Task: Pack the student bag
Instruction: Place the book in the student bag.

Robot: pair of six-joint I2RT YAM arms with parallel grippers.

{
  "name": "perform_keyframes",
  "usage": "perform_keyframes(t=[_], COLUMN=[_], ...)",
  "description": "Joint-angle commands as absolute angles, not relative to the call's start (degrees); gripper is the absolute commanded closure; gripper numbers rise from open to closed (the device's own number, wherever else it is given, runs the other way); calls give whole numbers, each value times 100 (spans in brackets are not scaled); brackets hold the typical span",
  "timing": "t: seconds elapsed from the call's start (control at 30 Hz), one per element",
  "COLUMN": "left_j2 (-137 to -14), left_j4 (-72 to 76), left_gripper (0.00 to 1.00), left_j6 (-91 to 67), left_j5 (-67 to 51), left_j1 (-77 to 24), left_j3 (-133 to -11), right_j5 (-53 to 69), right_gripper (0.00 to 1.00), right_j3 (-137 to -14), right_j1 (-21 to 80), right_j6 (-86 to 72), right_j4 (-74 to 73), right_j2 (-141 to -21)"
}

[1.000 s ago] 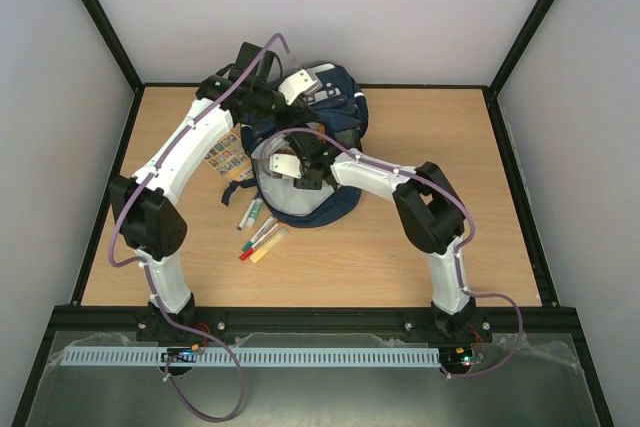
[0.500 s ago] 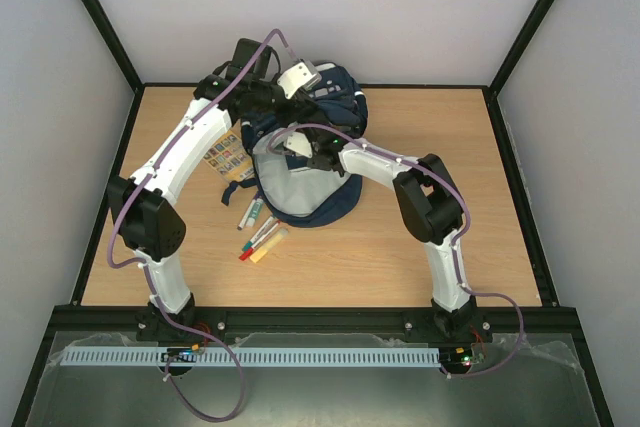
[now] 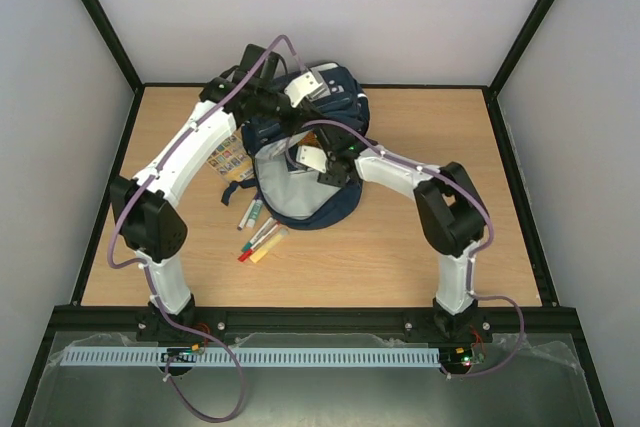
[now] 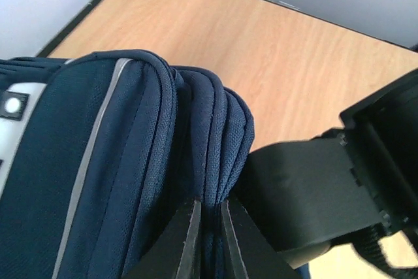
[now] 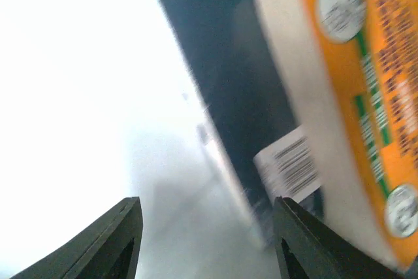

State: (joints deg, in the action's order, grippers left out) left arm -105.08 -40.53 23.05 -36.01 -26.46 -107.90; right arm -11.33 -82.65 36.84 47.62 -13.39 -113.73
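One edge of the student bag (image 4: pixel 111 161) sits pinched between the left jaws.

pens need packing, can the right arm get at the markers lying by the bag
Probably yes: its end effector is open and empty over the navy blue fabric backpack, and the coloured plastic markers lie uncovered on the wooden table close by.

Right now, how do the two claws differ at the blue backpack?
The left gripper is shut, pinching a fold of the student bag; the right gripper is open and holds nothing. The left works from outside at the bag's far edge; the right reaches into its pale-lined opening, beside an orange-labelled pack. Both are at the same bag.
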Motion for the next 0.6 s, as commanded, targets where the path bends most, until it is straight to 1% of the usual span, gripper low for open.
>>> perform_keyframes(t=[0.0,0.2,0.3,0.43,0.53,0.57], left_j2=[-10367,-10614,-10776,-11105,-11381,-11452], left_j4=[-4491,-4421,-4381,-4368,-4362,-4353], left_gripper=[98,98,98,98,98,98], left_j6=[2243,2235,2266,2367,2399,2399], left_j5=[-4495,-4546,-4544,-4480,-4447,-4447], left_j1=[-2830,-2942,-3135,-3520,-3858,-3973], left_j3=[-10793,-10798,-10767,-10870,-11044,-11081], right_j5=[-430,255,602,1134,1521,1558], right_gripper=[44,42,41,43,45,47], right_j3=[-7548,-6335,-6037,-5993,-5987,-5971], right_j1=[3612,3592,3389,2712,1902,1578], right_j6=[4392,4191,4003,3736,3544,3443], right_j4=[-2019,-2748,-3211,-3616,-3669,-3578], right_j2=[-10268,-8864,-8260,-7881,-7776,-7764])
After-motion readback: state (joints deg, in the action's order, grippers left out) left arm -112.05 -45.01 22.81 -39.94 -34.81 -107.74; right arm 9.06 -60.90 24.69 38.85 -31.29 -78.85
